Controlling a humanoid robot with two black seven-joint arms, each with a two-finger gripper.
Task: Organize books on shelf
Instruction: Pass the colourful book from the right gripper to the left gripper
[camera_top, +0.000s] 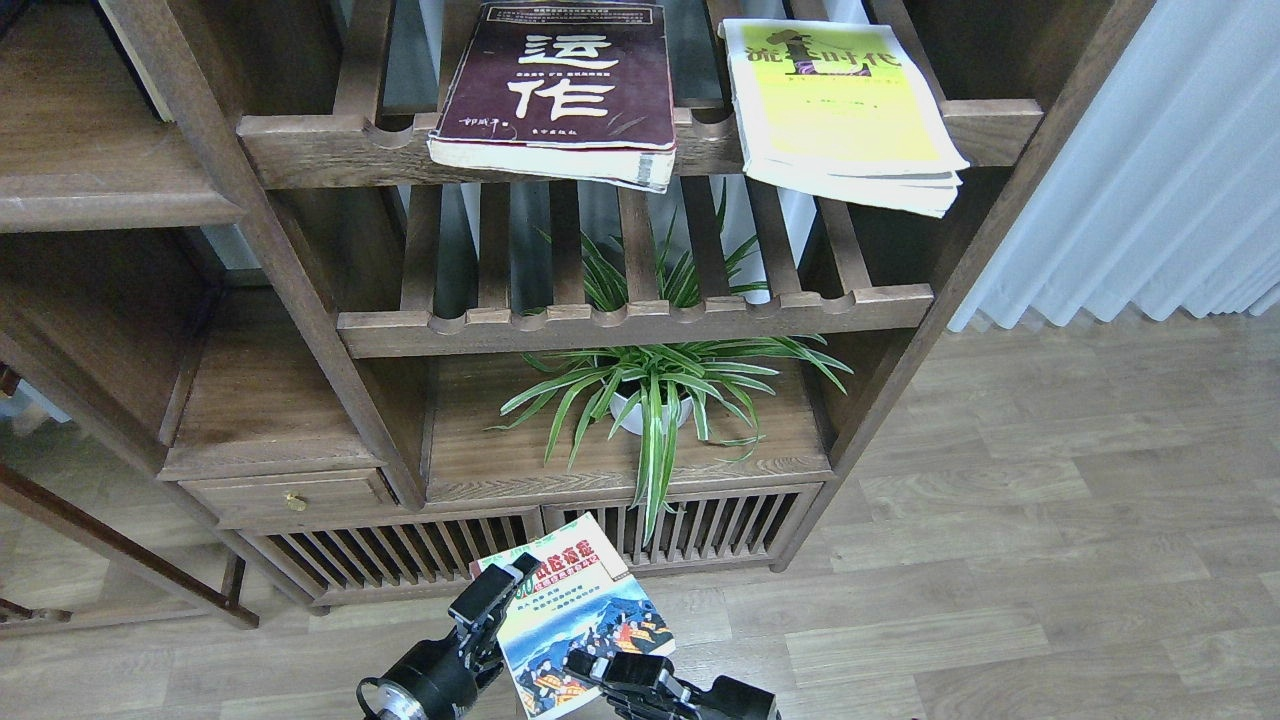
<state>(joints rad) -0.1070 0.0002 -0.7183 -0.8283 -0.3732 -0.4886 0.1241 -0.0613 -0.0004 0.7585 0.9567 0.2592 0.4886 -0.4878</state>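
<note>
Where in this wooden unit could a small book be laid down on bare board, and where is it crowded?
Bare: the solid flat dark-brown wooden shelf at upper left, and the lower board above the small drawer. The slatted middle rack holds nothing. Crowded: the top rack, filled by the thick maroon book and yellow-green book; the striped-leaf potted plant spreads across its board.

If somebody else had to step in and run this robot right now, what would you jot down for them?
Right gripper: shut on the small book, at its lower edge.
Left gripper: at that book's left edge; grip unclear.
Maroon book and yellow-green book lie flat on the top slatted rack, overhanging its front.
Done: small book picked up.
Left: all three books go onto the solid shelf.
</note>
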